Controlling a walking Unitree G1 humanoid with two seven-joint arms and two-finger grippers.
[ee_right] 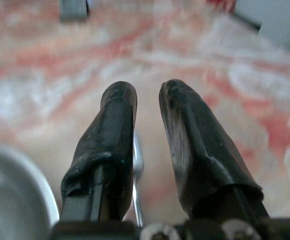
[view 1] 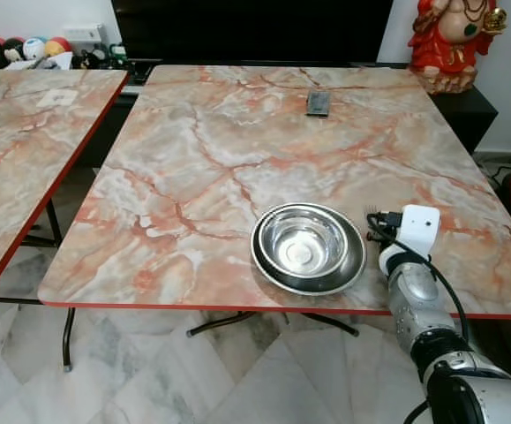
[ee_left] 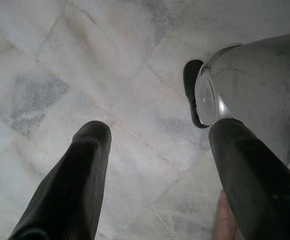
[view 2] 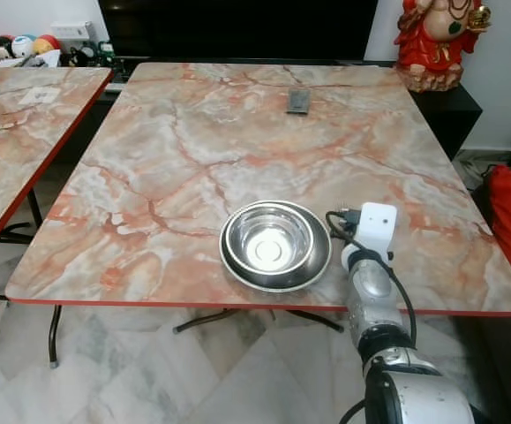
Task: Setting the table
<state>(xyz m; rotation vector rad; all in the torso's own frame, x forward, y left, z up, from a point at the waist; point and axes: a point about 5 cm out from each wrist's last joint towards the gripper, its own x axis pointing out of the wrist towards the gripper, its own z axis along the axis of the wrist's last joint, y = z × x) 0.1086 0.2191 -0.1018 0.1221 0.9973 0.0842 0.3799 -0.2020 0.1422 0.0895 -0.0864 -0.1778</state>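
no readable text, no labels, no brands, no numbers on anything in view
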